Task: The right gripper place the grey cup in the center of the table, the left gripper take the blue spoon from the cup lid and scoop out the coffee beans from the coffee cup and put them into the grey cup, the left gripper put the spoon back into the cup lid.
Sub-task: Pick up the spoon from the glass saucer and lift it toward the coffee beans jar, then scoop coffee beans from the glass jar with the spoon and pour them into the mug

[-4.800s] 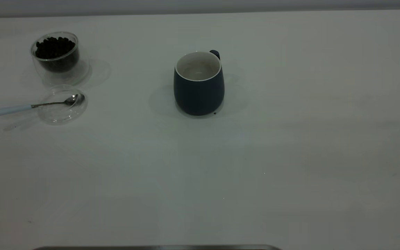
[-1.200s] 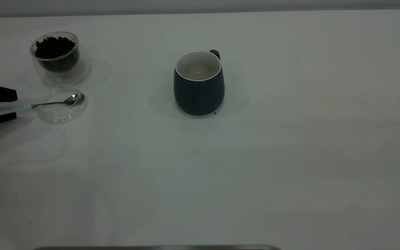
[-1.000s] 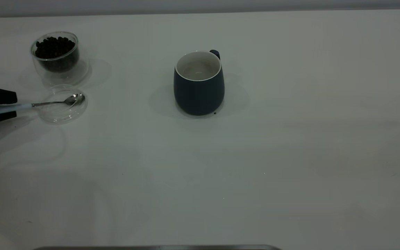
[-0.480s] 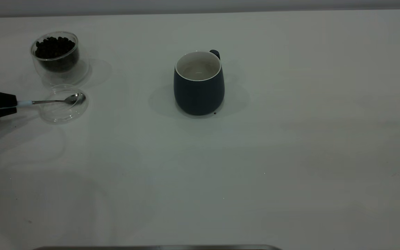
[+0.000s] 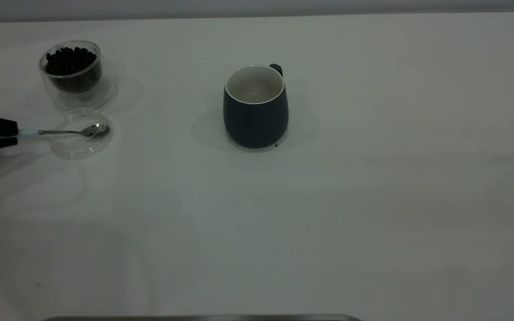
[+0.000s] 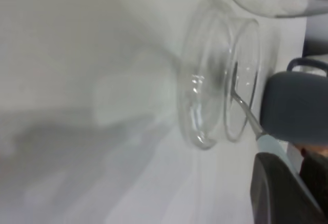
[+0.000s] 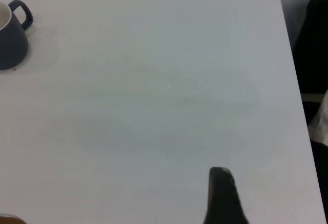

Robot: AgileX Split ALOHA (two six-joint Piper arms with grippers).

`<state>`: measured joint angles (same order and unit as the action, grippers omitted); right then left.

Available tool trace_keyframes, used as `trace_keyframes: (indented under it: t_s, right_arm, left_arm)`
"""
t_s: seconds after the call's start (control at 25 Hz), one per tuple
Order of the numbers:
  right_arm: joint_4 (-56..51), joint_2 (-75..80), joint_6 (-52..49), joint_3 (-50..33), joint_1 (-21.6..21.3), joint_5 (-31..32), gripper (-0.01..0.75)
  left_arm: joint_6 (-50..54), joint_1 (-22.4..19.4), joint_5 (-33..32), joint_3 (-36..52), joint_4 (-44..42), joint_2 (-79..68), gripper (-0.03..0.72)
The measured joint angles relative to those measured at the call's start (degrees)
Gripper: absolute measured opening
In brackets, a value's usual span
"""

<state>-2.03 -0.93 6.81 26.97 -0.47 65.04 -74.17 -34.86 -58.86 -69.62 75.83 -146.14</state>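
Note:
At the far left edge, my left gripper [image 5: 15, 133] is shut on the pale handle of the blue spoon [image 5: 60, 132]. The spoon lies nearly level, its metal bowl over the clear cup lid [image 5: 78, 153]; I cannot tell if the bowl touches the glass. Behind the lid stands the glass coffee cup [image 5: 77, 84] with dark coffee beans [image 5: 69, 60]. The grey cup [image 5: 255, 116] stands upright mid-table, empty, handle to the back. In the left wrist view the spoon [image 6: 245, 110] crosses the cup lid [image 6: 202, 85]. My right gripper [image 7: 221, 185] hovers over bare table, far from the grey cup [image 7: 10, 42].
White table [image 5: 373, 200] stretches open to the right and front of the grey cup. A dark strip [image 5: 203, 318] runs along the near edge. The table's right edge [image 7: 292, 70] shows in the right wrist view, with dark shapes beyond it.
My left gripper came in from the left edge and shut on the spoon's handle. The handle end has risen, so the spoon now lies more level. Cups have not moved.

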Motion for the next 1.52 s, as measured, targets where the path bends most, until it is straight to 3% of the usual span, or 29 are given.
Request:
trace_keyframes:
  t_s: [0.48, 0.72, 0.84, 1.16, 1.52]
  right_arm:
    - [0.0, 0.0, 0.0, 0.0, 0.0, 0.0, 0.46]
    - [0.0, 0.0, 0.0, 0.0, 0.0, 0.0, 0.46]
    - [0.0, 0.0, 0.0, 0.0, 0.0, 0.0, 0.46]
    - [0.0, 0.0, 0.0, 0.0, 0.0, 0.0, 0.46]
    - [0.0, 0.0, 0.0, 0.0, 0.0, 0.0, 0.46]
  left_arm:
    - [8.3, 0.0, -1.0, 0.0, -8.0, 10.4, 0.132]
    - [12.0, 0.0, -3.5, -0.1, -2.7, 19.7, 0.131]
    - [13.6, 0.0, -3.8, -3.6, -2.1, 21.7, 0.131]
    - [18.0, 0.0, -2.6, -13.0, -12.0, 19.0, 0.131]
    - [10.5, 5.7, -0.5, -18.3, -14.0, 12.3, 0.131]
